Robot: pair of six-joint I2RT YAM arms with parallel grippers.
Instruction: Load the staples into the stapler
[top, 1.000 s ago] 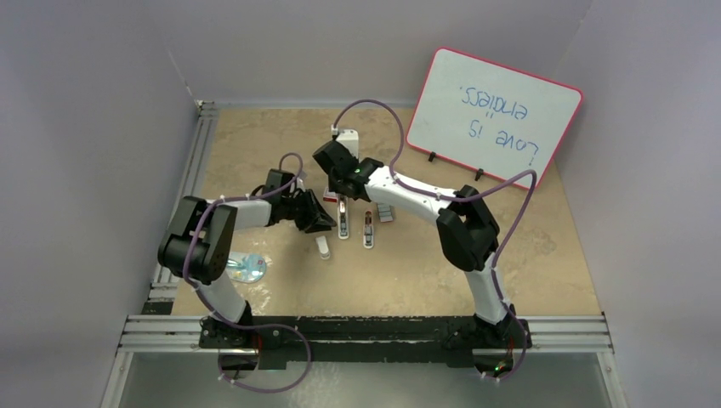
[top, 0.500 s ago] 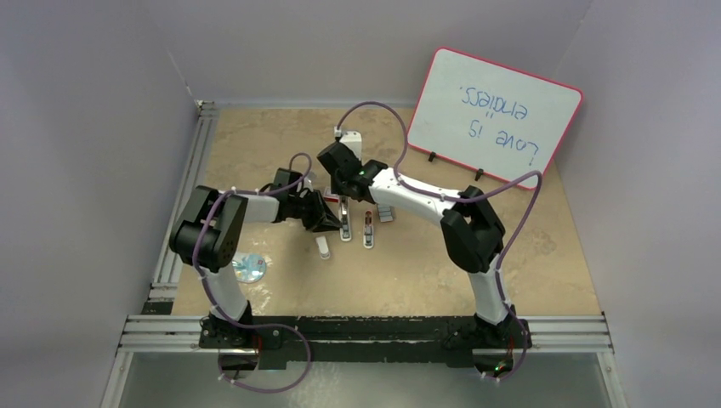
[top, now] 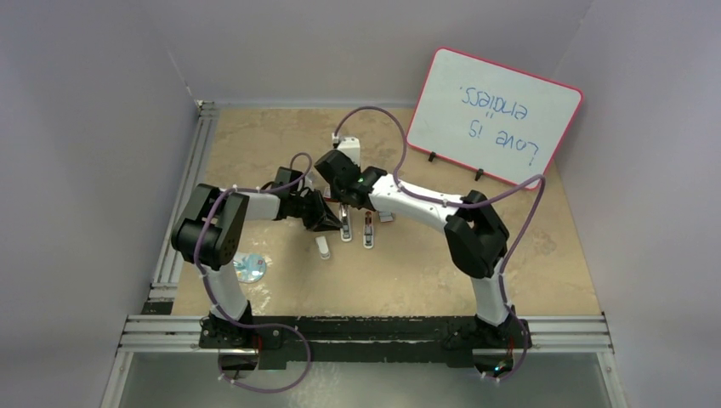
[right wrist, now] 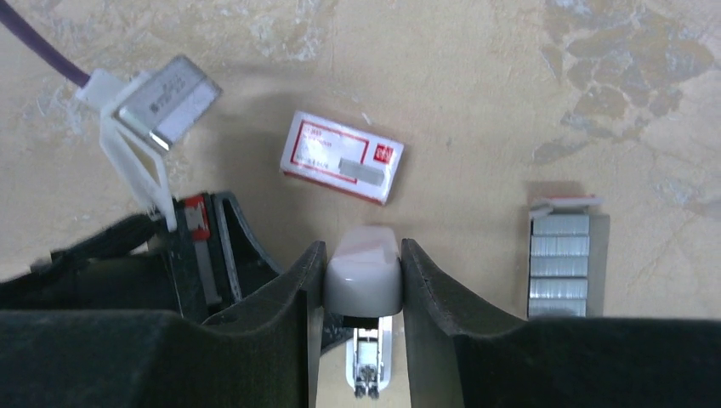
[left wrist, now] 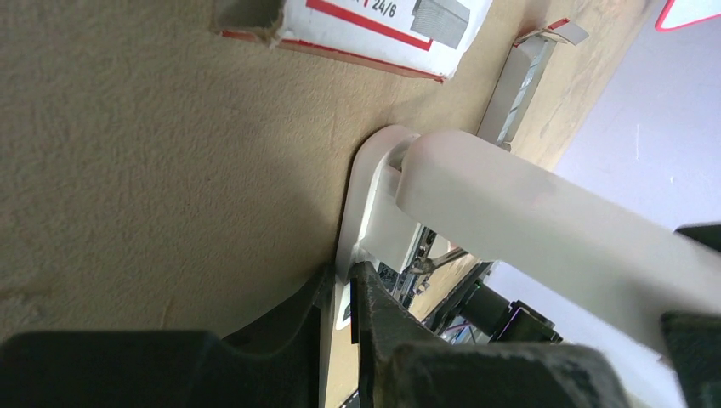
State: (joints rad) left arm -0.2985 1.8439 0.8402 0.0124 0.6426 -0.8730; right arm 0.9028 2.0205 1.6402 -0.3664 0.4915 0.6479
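Observation:
The pale pink-white stapler point(top: 344, 225) lies open at mid-table. My right gripper point(right wrist: 363, 251) is shut on its raised top cover point(right wrist: 363, 276), with the metal magazine point(right wrist: 369, 357) showing below. My left gripper point(left wrist: 343, 287) is shut on the edge of the stapler's base plate point(left wrist: 361, 200), low against the table. The staples point(right wrist: 559, 265) are several silvery strips in an open tray, right of the stapler. They also show in the left wrist view point(left wrist: 523, 81). The white box with red print lies just beyond the stapler.
A pink-rimmed whiteboard point(top: 493, 115) leans at the back right. A slim object point(top: 368, 229) lies right of the stapler and a small white piece point(top: 323, 246) lies in front of it. A shiny disc point(top: 249, 268) sits near the left arm's base.
My left arm has moved right, up to the stapler's base. My right gripper has shifted slightly toward me over the stapler.

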